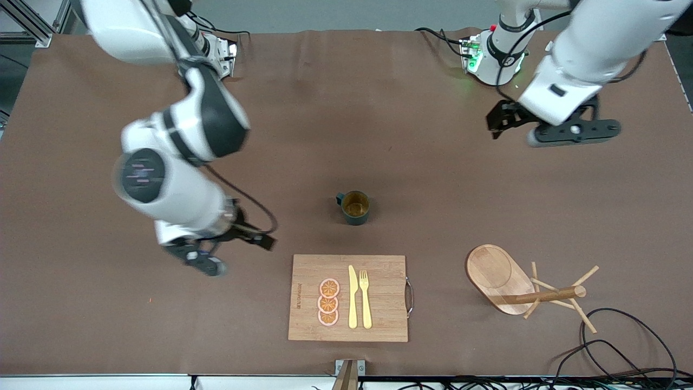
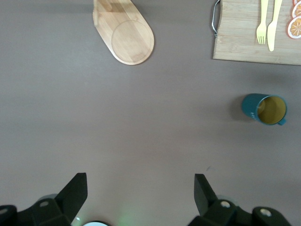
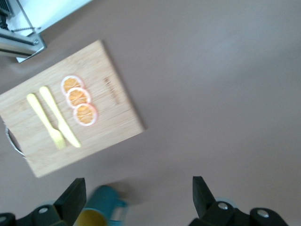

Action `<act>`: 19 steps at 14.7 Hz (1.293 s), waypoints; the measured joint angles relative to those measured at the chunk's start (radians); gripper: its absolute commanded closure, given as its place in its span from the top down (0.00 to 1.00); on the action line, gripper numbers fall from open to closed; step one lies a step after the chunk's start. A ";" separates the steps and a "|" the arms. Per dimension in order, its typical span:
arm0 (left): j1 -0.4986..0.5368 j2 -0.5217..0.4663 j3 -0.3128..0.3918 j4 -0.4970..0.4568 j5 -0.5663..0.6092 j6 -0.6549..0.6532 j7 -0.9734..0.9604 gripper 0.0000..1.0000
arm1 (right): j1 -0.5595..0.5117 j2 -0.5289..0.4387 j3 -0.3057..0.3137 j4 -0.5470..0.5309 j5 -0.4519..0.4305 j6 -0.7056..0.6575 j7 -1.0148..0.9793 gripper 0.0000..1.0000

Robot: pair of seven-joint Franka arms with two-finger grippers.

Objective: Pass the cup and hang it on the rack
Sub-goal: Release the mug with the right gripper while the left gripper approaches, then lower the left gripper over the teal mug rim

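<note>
The dark teal cup (image 1: 354,207) stands upright mid-table with its gold interior showing and its handle toward the right arm's end. My right gripper (image 1: 254,230) is open and empty, well above the table, beside the cup toward the right arm's end. In the right wrist view the cup (image 3: 101,207) shows near one finger of the right gripper (image 3: 138,197). The wooden rack (image 1: 520,284) is nearer the front camera, toward the left arm's end. My left gripper (image 1: 495,124) is open and empty, high over the table near its base. The left wrist view shows the left gripper (image 2: 141,193), the cup (image 2: 263,109) and the rack's base (image 2: 129,40).
A bamboo cutting board (image 1: 349,298) with orange slices, a yellow knife and a fork lies nearer the front camera than the cup; it also shows in both wrist views (image 2: 244,37) (image 3: 70,113). Black cables (image 1: 622,346) lie by the rack at the table's front edge.
</note>
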 measured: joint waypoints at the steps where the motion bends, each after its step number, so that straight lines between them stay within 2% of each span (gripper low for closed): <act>1: -0.026 0.026 -0.014 0.019 0.021 0.001 -0.062 1.00 | -0.043 -0.023 0.000 -0.001 -0.003 -0.024 -0.086 1.00; 5: -0.188 0.142 -0.022 0.086 0.123 0.032 -0.346 1.00 | -0.173 -0.078 0.001 -0.005 -0.078 -0.061 -0.404 1.00; 10: -0.378 0.291 -0.024 0.115 0.301 0.123 -0.679 1.00 | -0.269 -0.174 0.001 -0.077 -0.115 -0.071 -0.558 1.00; 14: -0.461 0.398 -0.024 0.119 0.427 0.199 -0.809 1.00 | -0.298 -0.296 0.002 -0.192 -0.158 -0.056 -0.583 1.00; 19: -0.525 0.466 -0.025 0.123 0.529 0.243 -0.919 1.00 | -0.334 -0.477 0.002 -0.438 -0.160 0.049 -0.615 1.00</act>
